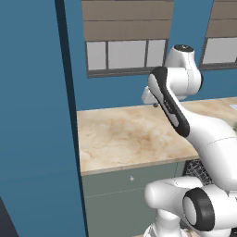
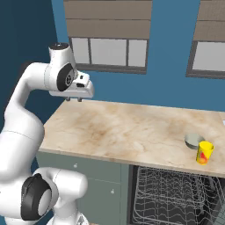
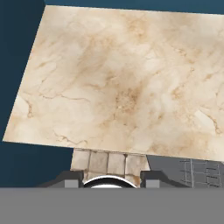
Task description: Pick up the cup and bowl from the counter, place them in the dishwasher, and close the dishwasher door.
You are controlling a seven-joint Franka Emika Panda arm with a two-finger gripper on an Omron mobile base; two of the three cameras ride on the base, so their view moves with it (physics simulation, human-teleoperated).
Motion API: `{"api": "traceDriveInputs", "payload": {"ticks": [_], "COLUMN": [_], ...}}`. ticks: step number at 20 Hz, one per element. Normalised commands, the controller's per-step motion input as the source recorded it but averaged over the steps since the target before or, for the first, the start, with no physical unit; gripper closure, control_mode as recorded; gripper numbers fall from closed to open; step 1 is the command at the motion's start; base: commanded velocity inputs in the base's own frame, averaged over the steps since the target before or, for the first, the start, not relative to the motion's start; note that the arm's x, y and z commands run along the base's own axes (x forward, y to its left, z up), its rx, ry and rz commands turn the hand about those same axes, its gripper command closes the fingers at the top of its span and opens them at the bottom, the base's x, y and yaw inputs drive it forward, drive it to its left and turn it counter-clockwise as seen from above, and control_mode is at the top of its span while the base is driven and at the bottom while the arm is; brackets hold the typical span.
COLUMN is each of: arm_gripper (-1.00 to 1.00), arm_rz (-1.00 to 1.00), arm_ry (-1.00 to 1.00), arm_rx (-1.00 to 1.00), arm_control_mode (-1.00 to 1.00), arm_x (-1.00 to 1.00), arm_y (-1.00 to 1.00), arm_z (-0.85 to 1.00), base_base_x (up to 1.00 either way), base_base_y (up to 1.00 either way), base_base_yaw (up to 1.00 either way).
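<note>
The yellow cup (image 2: 204, 152) stands at the front right of the counter (image 2: 123, 127), touching or just in front of the pale grey bowl (image 2: 193, 140). Below them the dishwasher (image 2: 176, 193) is open, its wire rack showing. The dishwasher door is out of view. My gripper (image 2: 74, 99) hangs above the counter's far left corner, pointing down, far left of the cup and bowl. Its fingers stand apart with nothing between them. In the hand view the gripper (image 3: 111, 178) looks down on bare counter (image 3: 122, 87). My own arm mostly hides the gripper (image 1: 154, 104) in the left base view.
A tall blue wall panel (image 1: 37, 120) closes off the counter's left end. Windows (image 2: 107, 50) run along the blue back wall. Grey-green cabinet fronts (image 2: 88, 176) sit under the counter, left of the dishwasher. A corner of the rack (image 3: 201, 173) shows in the hand view.
</note>
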Motion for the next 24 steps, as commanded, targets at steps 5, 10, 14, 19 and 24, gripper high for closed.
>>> {"api": "traceDriveInputs", "payload": {"ticks": [5, 10, 14, 19, 24], "arm_gripper": [-1.00, -1.00, -1.00, -1.00, -1.00], "arm_rz": [0.00, 0.00, 0.00, 0.00, 0.00], "arm_ry": [0.00, 0.00, 0.00, 0.00, 0.00], "arm_rx": [0.00, 0.00, 0.00, 0.00, 0.00], "arm_control_mode": [-1.00, -1.00, -1.00, -1.00, -1.00], "arm_x": [0.00, 0.00, 0.00, 0.00, 0.00], "arm_y": [-0.18, -0.32, -0.35, -0.35, -0.40], "arm_z": [0.00, 0.00, 0.00, -0.02, -0.02], "base_base_x": [0.00, 0.00, 0.00, 0.00, 0.00], "base_base_y": [0.00, 0.00, 0.00, 0.00, 0.00], "base_base_yaw": [0.00, 0.00, 0.00, 0.00, 0.00]}}
